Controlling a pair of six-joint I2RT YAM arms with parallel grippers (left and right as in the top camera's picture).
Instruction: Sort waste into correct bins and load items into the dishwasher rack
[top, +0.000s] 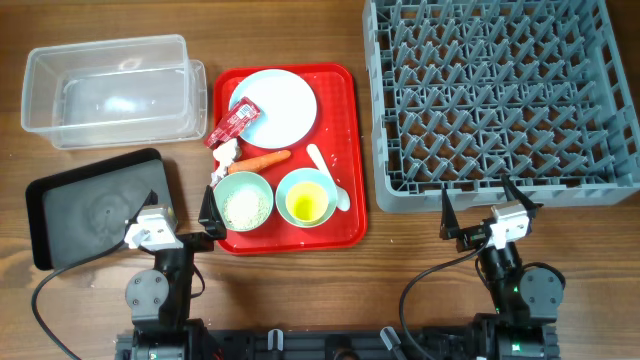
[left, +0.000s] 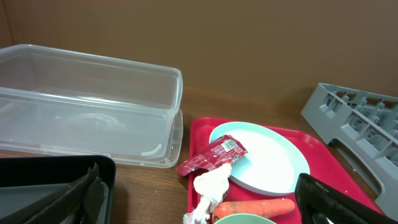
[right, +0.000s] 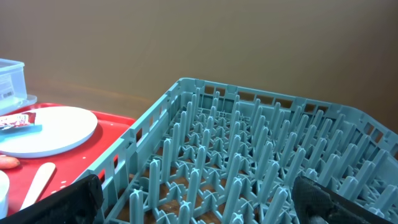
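Note:
On the red tray (top: 285, 245) lie a pale blue plate (top: 280, 108), a red wrapper (top: 232, 125), a white tissue (top: 226, 152), a carrot (top: 265, 158) and a white spoon (top: 328, 175). A green bowl of rice (top: 244, 200) and a blue bowl (top: 318, 185) holding a yellow cup (top: 305, 205) stand at its front. The clear tub (top: 105, 90) and black tray (top: 90, 205) are on the left. The grey rack (top: 500, 95) is on the right. My left gripper (top: 180, 208) is open and empty beside the tray's front left corner. My right gripper (top: 483, 208) is open and empty before the rack.
The left wrist view shows the tub (left: 87, 93), wrapper (left: 211, 158), tissue (left: 211, 186) and carrot (left: 255, 207) between my open fingers. The right wrist view looks into the rack's pegs (right: 249, 155). Bare wooden table lies between the red tray and the rack.

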